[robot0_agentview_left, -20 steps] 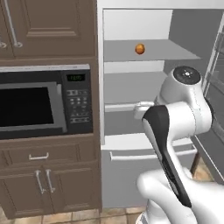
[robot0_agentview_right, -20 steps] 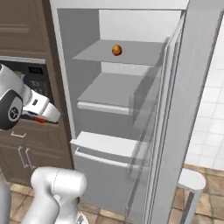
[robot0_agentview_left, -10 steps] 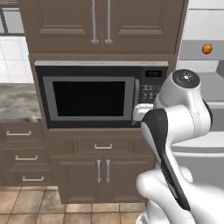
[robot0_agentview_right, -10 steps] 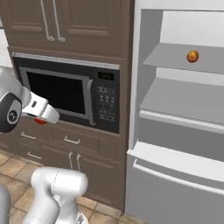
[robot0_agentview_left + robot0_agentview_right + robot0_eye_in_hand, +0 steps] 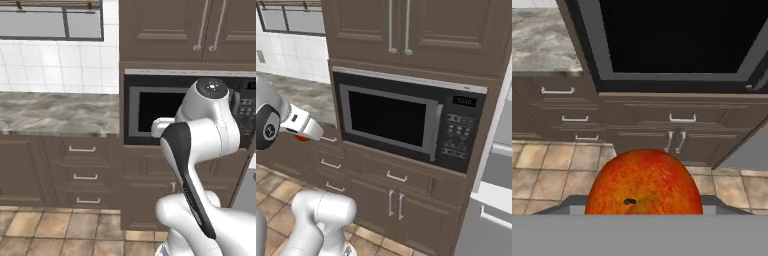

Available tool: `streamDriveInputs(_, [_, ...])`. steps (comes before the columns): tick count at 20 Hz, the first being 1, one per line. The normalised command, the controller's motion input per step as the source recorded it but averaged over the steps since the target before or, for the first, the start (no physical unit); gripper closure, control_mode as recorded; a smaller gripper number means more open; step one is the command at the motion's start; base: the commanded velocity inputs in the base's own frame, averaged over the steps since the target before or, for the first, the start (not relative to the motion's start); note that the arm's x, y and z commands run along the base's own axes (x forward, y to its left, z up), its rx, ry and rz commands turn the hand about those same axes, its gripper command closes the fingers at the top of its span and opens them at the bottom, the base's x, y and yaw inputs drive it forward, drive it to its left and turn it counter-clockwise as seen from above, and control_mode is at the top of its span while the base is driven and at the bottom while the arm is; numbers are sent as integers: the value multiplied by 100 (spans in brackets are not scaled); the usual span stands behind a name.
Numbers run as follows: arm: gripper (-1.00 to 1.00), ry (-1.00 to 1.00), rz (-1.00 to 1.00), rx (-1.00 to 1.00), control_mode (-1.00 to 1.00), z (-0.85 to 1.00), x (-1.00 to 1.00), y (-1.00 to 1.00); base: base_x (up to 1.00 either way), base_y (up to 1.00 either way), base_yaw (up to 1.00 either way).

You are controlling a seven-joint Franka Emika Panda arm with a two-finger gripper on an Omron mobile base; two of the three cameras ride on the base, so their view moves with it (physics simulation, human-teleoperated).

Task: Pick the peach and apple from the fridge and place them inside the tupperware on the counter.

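A red-orange fruit with faint yellow speckling, the apple (image 5: 643,180), sits close up in the hand view, and my gripper (image 5: 643,202) is shut on it. From the right base view the gripper (image 5: 303,134) hangs at the left, level with the countertop's edge, with a bit of the red apple (image 5: 302,138) showing under it. The counter (image 5: 55,112) stretches to the left of the microwave. A light grey strip of the fridge (image 5: 496,195) stands at the right edge. The peach and the tupperware are out of view.
A black microwave (image 5: 401,120) is built into dark brown cabinets straight ahead, with drawers (image 5: 82,175) and doors below it. White tiles and a window (image 5: 50,20) lie above the counter. The floor (image 5: 557,165) is tan tile.
The whole scene has slid to the right: the base has driven left, away from the open fridge, past the microwave toward the counter. The arm keeps its pose with the fruit in the gripper.
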Motion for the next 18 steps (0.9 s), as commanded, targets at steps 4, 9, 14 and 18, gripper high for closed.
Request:
streamDriveInputs(4, [100, 0, 0, 0, 100, 0, 0, 0, 21, 100, 16])
streamDriveInputs(9, [100, 0, 0, 0, 100, 0, 0, 0, 46, 100, 2])
streamDriveInputs(14, [100, 0, 0, 0, 100, 0, 0, 0, 73, 100, 0])
streamDriveInputs(18, [100, 0, 0, 0, 100, 0, 0, 0, 82, 100, 0])
